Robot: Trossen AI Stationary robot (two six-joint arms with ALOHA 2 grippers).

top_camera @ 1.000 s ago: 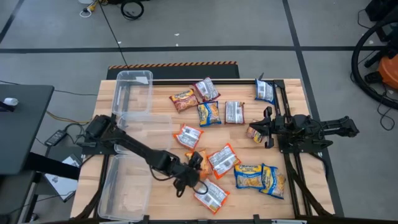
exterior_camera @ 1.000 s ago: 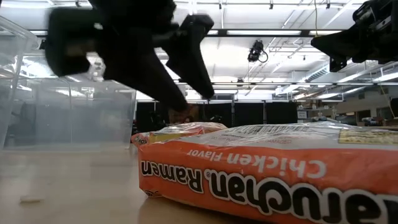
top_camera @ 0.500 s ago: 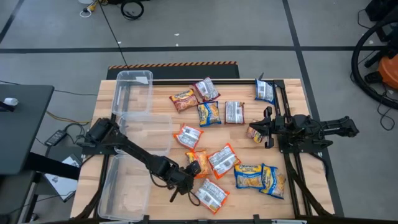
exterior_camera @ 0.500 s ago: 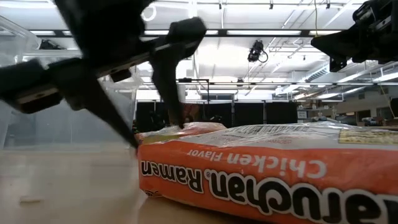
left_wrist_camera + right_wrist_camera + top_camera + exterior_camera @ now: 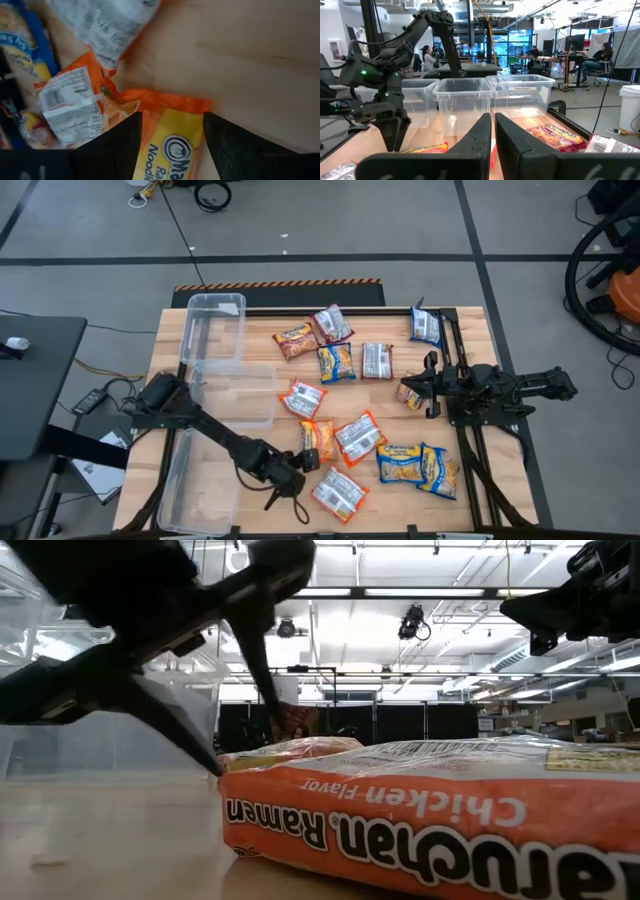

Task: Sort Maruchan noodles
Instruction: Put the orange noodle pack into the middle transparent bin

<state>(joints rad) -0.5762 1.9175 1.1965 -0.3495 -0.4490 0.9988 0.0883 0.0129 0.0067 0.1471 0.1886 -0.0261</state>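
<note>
About a dozen Maruchan noodles packets lie flat on the wooden table (image 5: 470, 315), among them orange ones (image 5: 318, 438) (image 5: 338, 492), blue-and-yellow ones (image 5: 337, 362) (image 5: 400, 463) and a maroon-silver one (image 5: 331, 324). My left gripper (image 5: 303, 458) is open and slants down over the near end of the orange packet (image 5: 170, 150), one finger on each side of it. My right gripper (image 5: 430, 385) is shut and parked at the table's right side, above a packet (image 5: 410, 393). My left gripper's open fingers (image 5: 117, 145) stand on either side of the orange packet's near end (image 5: 172, 107), coming from the near left and slanting down. Whether they touch it I cannot tell. The packet lies flat on the table.
Three clear plastic bins stand along the left side: far (image 5: 212, 330), middle (image 5: 235, 395) and near (image 5: 195, 480). An orange packet (image 5: 430, 830) lies right in front of the low camera. People sit at desks in the room beyond the table.
My left gripper has moved toward the table's near edge and sunk a little. It has rolled about its own pointing line, so one finger now stands low and the other high in the low view. It has stayed open. No packet has moved.
</note>
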